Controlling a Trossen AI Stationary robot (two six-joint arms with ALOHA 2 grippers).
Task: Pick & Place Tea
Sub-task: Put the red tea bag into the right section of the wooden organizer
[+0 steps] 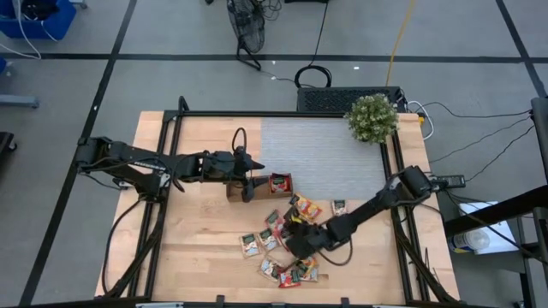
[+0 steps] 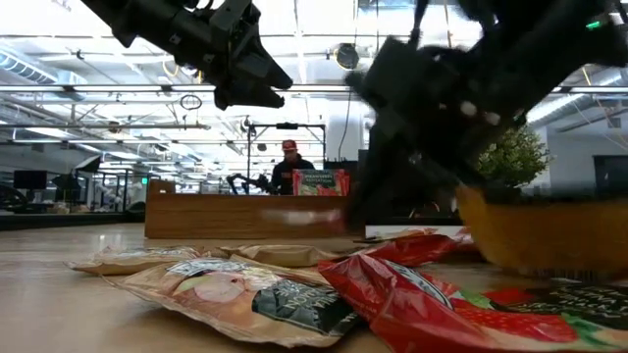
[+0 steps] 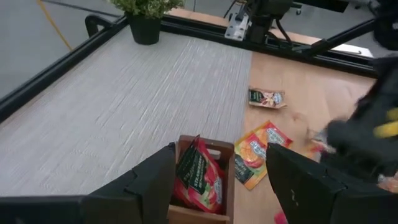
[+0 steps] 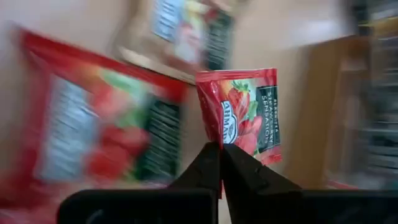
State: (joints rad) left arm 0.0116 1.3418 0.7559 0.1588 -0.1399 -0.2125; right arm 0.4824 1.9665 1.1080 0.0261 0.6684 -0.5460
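Several tea sachets in red, orange and green-and-white lie loose on the wood at the table's near middle [image 1: 278, 252], filling the foreground of the low view [image 2: 294, 294]. My right gripper [image 1: 295, 233] is down among them, shut on one red sachet [image 4: 239, 112]. The brown wooden tray [image 1: 255, 186] lies at the table's middle, with a red sachet [image 3: 199, 177] standing in its end compartment. My left gripper [image 3: 221, 149] hangs open above that end of the tray, clear of it. My right gripper pinches the red sachet by one edge [image 4: 225, 148] between its two shut fingertips. The sachet sticks out past the fingers with its printed face toward the wrist camera. I cannot tell whether it is clear of the table.
A grey mat [image 1: 321, 154] covers the far right of the table, with a potted plant [image 1: 372, 117] at its far right corner. An orange sachet [image 3: 258, 152] and a green-and-white one [image 3: 266, 98] lie on the wood right of the tray. A black frame [image 1: 180, 115] rims the table.
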